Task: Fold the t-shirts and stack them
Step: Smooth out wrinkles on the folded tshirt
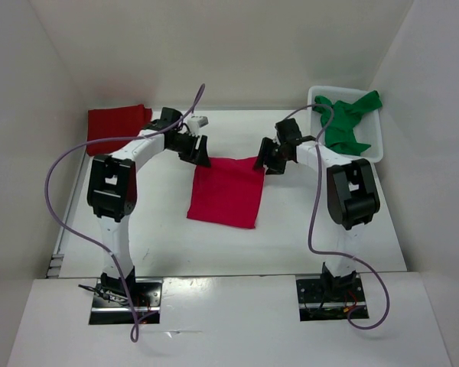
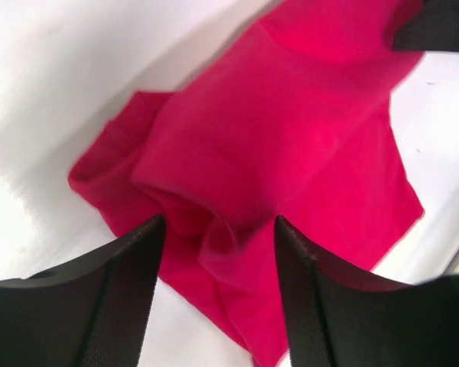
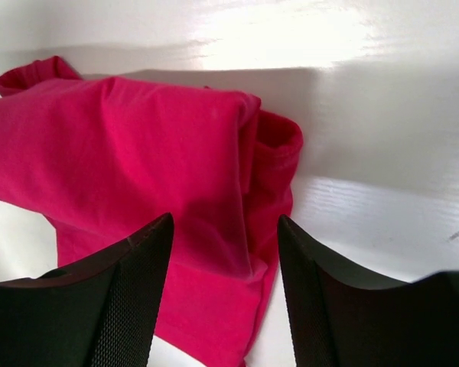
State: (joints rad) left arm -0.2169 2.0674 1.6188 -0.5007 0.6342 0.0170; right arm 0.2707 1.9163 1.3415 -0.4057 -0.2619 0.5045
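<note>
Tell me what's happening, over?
Left gripper open, right gripper open, each astride a far corner of crimson cloth t-shirt. Dark red t-shirt folded far-left; green t-shirt in white plastic basket. Nothing blocking.

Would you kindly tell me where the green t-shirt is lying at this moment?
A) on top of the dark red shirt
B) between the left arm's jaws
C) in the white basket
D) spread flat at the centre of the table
C: the top view shows the green t-shirt crumpled inside the white basket at the table's far right corner.
</note>
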